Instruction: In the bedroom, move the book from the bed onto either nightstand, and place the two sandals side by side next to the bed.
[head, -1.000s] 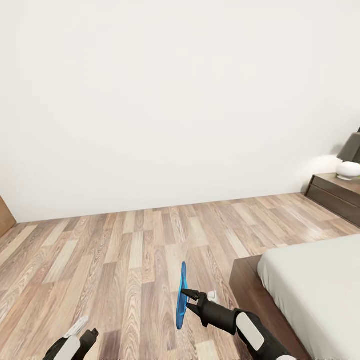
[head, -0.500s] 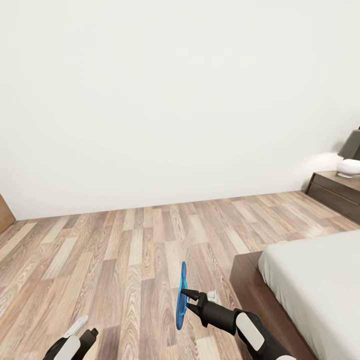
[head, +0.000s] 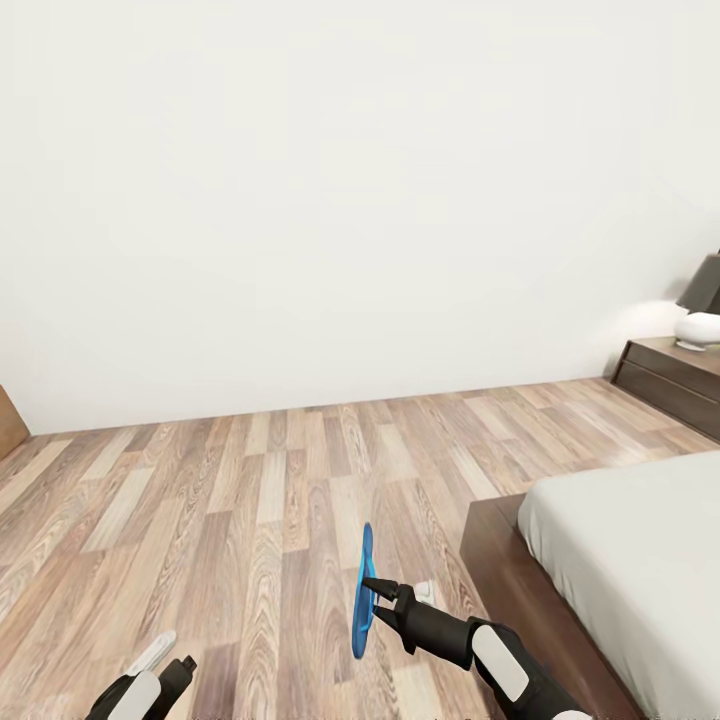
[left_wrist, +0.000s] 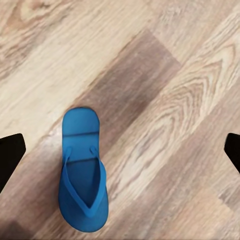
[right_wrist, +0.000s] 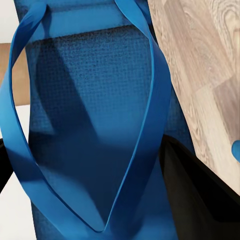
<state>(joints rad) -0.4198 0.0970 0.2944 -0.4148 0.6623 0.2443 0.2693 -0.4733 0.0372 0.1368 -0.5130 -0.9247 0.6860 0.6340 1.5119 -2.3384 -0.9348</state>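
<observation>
Materials, finish
Light-brown grained wood-plank floor (head: 250, 500), matt; bright-blue textured foam-like sandal (right_wrist: 95, 130), smooth straps; pale cloth mattress (head: 630, 550).

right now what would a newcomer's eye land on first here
First, the bright-blue sandal held on edge above the wood floor by the right gripper, low in the middle of the head view. Next, the second sandal lying flat on the planks under the open left gripper. Then the pale bed at right.

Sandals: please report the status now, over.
Right gripper shut on one sandal, held on edge above floor. Left gripper open, other sandal flat on floor below it. Bed at right.
</observation>
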